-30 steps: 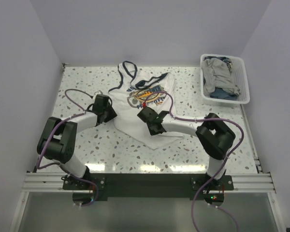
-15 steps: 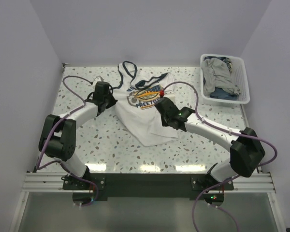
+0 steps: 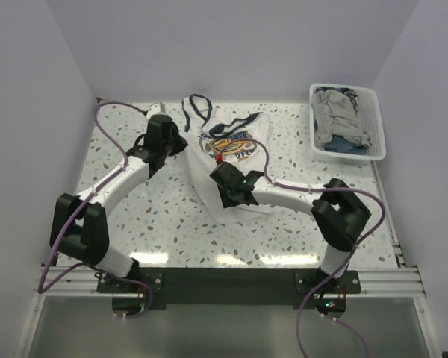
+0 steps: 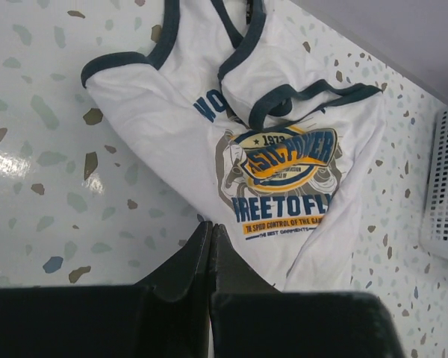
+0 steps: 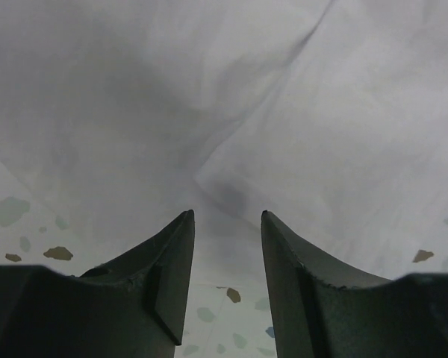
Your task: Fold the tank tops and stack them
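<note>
Pale walls stand around a speckled white table (image 3: 149,216). On it, in the upper middle of the top view, lies a soft white tank top (image 3: 231,149) with dark blue edges and a blue and yellow picture on the chest. Its long way runs from the straps at the top of the frame down to the plain bottom edge near the middle. It is not flat. The straps are twisted and the cloth has wrinkles.

The right claw (image 5: 225,216) is right over the bottom end of the white tank top. Its own camera sees almost nothing but white cloth. Its two fingers stand apart with nothing between them.

The left claw (image 4: 211,227) is just beside the left side of the shirt, up near the straps, so the shirt lies to its right. Its fingers are pressed together, and they hold up the left edge of the shirt.

The right claw is nearer, so I think it may pinch the bottom edge next.

In the upper right, a white plastic basket (image 3: 379,134) with slats holds a crumpled grey tank top (image 3: 336,119), well apart from both claws.
</note>
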`<state>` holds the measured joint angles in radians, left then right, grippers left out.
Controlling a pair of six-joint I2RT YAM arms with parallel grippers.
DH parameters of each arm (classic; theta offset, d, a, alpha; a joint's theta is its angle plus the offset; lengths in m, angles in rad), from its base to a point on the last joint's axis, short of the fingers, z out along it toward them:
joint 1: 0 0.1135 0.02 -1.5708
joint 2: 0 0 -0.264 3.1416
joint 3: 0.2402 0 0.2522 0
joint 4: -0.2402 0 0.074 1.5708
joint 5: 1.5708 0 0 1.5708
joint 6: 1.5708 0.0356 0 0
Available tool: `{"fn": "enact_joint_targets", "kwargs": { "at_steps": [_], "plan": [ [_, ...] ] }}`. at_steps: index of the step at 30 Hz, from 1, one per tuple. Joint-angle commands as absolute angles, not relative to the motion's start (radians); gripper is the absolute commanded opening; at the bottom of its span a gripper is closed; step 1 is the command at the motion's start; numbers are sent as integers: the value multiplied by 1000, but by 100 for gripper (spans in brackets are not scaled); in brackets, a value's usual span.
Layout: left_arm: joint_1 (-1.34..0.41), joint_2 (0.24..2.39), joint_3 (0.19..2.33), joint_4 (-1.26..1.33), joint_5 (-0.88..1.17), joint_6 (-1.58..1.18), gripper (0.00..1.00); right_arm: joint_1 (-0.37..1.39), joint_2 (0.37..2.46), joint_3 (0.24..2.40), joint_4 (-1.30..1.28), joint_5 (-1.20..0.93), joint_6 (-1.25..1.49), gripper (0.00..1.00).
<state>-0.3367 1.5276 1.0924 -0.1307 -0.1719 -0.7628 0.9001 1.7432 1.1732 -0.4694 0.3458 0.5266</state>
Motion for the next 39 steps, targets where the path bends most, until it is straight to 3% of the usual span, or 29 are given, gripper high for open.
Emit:
{"fn": "enact_joint_targets", "kwargs": {
  "at_steps": [1,14,21,24,33,39],
  "plan": [
    [-347,1485,1138,-147,-189,-739,0,917,1799,1261,-439,360,569,46],
    [-350,1454,1160,-155,-176,-735,0,931,1925,1298,-456,432,581,45],
    [-350,1431,1172,-175,-187,-727,0,931,1875,1266,-497,506,597,10],
    [-350,1413,1181,-195,-199,-721,0,930,1784,1223,-514,544,606,6],
    [-350,1315,1219,-259,-216,-704,0,908,1445,1042,-577,607,624,13],
    [-350,1253,1238,-293,-215,-693,0,859,1335,941,-607,611,630,14]
  ]
}}
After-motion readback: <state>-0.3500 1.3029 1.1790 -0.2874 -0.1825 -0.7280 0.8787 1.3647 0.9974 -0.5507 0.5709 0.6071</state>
